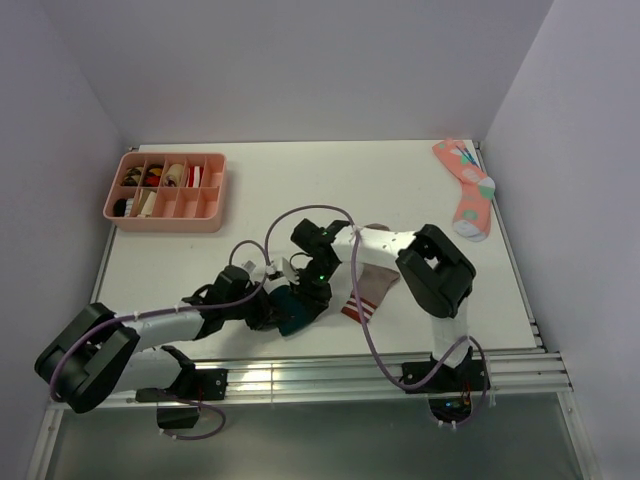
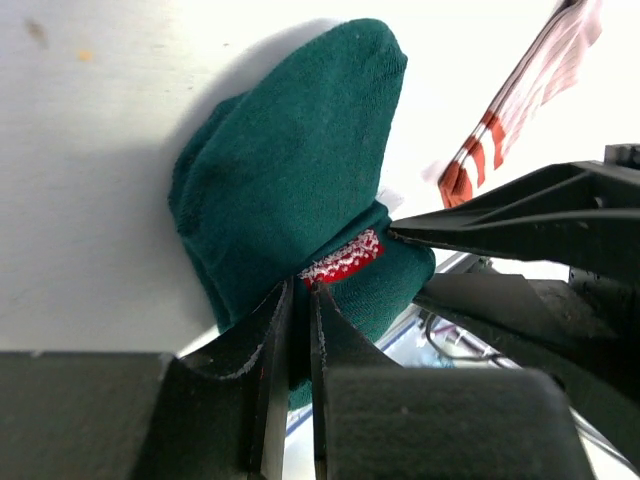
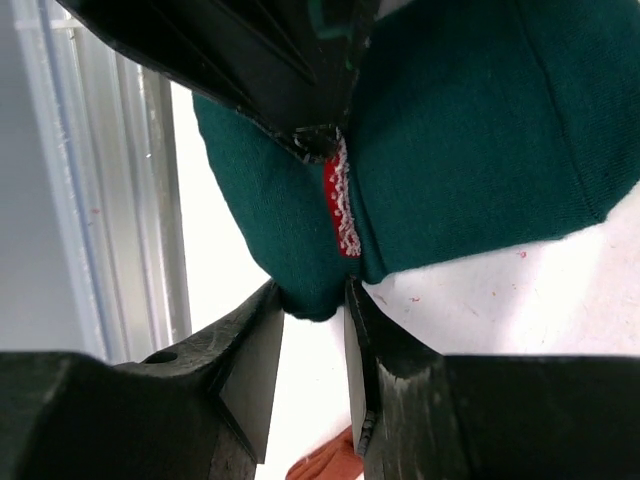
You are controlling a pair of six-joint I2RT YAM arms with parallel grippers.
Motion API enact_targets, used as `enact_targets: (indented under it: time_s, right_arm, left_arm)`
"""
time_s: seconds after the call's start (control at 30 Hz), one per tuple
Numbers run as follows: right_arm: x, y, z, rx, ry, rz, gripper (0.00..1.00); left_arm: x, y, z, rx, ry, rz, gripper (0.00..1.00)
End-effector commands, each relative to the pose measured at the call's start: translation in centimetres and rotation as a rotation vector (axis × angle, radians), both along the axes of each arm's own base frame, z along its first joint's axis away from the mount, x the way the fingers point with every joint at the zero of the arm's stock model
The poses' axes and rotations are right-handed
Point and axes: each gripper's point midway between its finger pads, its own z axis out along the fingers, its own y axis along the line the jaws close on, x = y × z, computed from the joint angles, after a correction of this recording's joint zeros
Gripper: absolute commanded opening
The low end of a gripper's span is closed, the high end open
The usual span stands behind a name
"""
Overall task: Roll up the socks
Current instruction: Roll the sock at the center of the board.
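Left gripper (image 2: 298, 292) and right gripper (image 3: 312, 305) each clamp a fold of the green sock (image 2: 290, 170), likely so the bundle cannot unroll.

- Bright, even overhead light; the white table (image 1: 300, 190) glares slightly.
- A soft shadow edges the dark green sock (image 2: 290, 190).
- The near foreground in both wrist views is blurred.

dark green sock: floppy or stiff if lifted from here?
Probably floppy: the dark green sock bunches into soft folds where it is pinched. Likely light and grippy, given the fuzzy knit; unlikely to roll or slide.
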Motion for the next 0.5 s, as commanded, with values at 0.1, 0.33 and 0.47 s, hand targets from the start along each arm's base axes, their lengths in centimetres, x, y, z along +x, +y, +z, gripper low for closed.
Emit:
enact_targets:
  time_s: [0.1, 0.33, 0.47]
  right_arm:
    - [-0.5, -1.6, 0.2, -0.113, 0.135, 0.036, 0.36]
    - [-0.3, -1.8, -0.3, -0.173, 0.192, 0.036, 0.36]
    - [-0.4, -1.9, -0.6, -0.203, 0.221, 0.037, 0.36]
  left_arm:
    - [-0.2, 2.3, -2.8, 0.128, -0.062, 0.083, 0.06]
    - [1.1, 3.2, -2.5, 0.168, -0.252, 0.135, 0.22]
    - [1.9, 3.8, -1.6, 0.172, -0.346, 0.158, 0.30]
